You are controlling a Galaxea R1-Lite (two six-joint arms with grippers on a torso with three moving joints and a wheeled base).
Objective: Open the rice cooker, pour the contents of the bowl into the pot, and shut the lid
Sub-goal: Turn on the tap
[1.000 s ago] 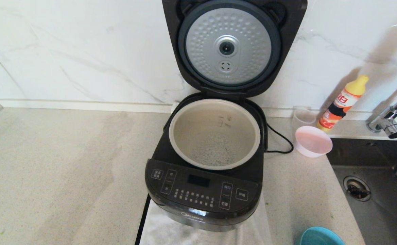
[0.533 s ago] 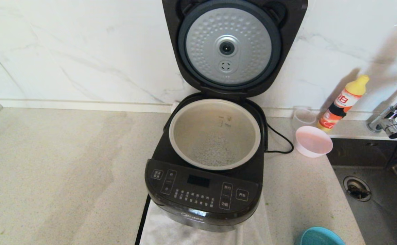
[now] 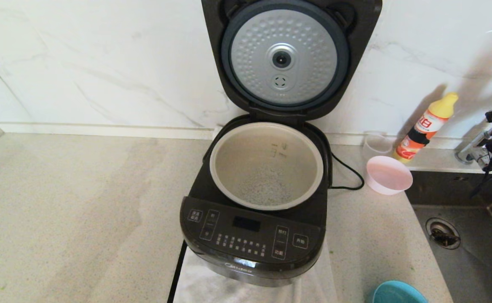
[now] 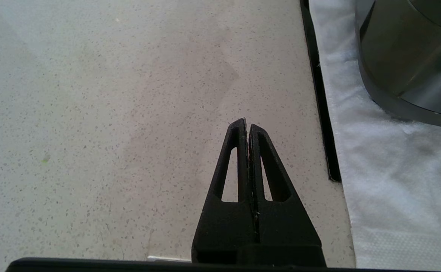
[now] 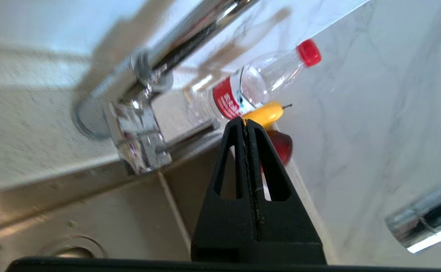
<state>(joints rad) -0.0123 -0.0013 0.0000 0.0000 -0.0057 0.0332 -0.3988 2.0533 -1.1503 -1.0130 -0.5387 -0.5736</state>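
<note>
Left claw: parked low over the bare counter, fingers pressed together, nothing between them. The cloth under the cooker lies just beside it. Idle; no part in this step.

Rice cooker: centre of the counter, front panel toward me. Lid stands fully up against the wall, silver dimpled underside facing out. Pot seated in the body, rice grains spread across its bottom. Judgement: opening and pouring look done; closing the lid is what remains.

Pink bowl: upright just right of the cooker, near the black cord. It looks empty. An orange bottle stands behind it by the wall.

Right claw: fingers pressed together, holding nothing, up at the far right over the sink, close to the tap.

Plan for doing it well: travel across above the bowl and bottle, not through them. Reach the lid's top edge from behind and above, press with closed tips, and let the hinge set the arc. Push until it latches; avoid the pot's rim.
</note>
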